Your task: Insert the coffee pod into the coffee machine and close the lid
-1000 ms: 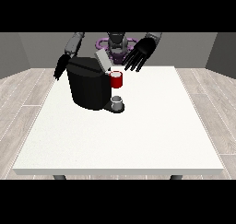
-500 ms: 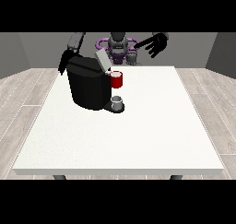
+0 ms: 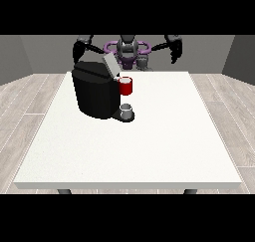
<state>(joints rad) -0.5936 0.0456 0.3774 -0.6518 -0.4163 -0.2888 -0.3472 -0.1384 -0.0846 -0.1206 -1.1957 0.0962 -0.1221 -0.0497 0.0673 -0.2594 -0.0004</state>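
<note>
The coffee machine (image 3: 97, 92) has its lid (image 3: 110, 65) up, unclosed; both hands are raised, fingers too small to read.

Large white square table (image 3: 149, 146), plain top, faint speckle. Boxy black coffee machine (image 3: 94, 94), light grey lid flap (image 3: 110, 65) tilted up at its top. Red thing at the machine (image 3: 126, 85), white rim on top. Small grey thing (image 3: 127, 109) on black base at machine front; cannot tell if pod. Robot torso (image 3: 128, 49) grey with purple ring. Both hands black: hand at the view's left (image 3: 78, 50), hand at the view's right (image 3: 175, 51). Floor (image 3: 30, 101) pale wood-grain planks. Walls dark grey.
</note>
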